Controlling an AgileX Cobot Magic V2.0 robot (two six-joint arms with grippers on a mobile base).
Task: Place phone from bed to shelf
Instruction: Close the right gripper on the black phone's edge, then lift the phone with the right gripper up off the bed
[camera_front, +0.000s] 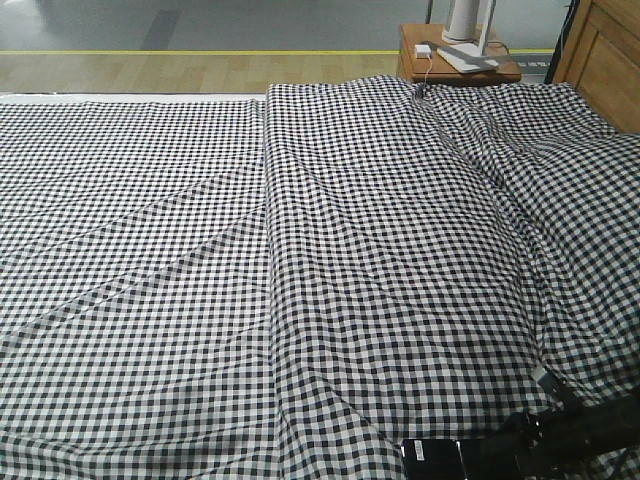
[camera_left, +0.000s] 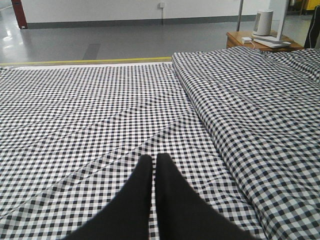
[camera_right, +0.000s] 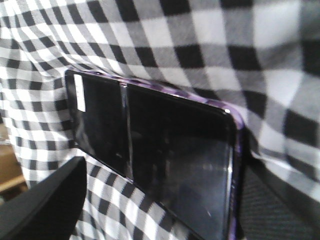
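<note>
The phone (camera_right: 165, 150), glossy black with a purplish edge and a small white sticker near its far end, lies on the checked bed (camera_front: 300, 250) at the near right edge. My right gripper (camera_right: 165, 205) is open around it. The right pad (camera_right: 272, 205) is beside the phone's near short end, while the left finger (camera_right: 45, 200) stands apart with cloth showing between. In the front view the phone (camera_front: 432, 462) and right gripper (camera_front: 490, 452) sit at the bottom edge. My left gripper (camera_left: 153, 162) hovers shut and empty over the bed. I cannot tell if the shelf is in view.
A reddish-brown bedside table (camera_front: 455, 62) with a white device and cable stands beyond the bed's far right corner. A panelled wooden piece (camera_front: 600, 50) fills the top right corner. A raised fold (camera_front: 270, 200) runs down the cloth. Grey floor lies beyond.
</note>
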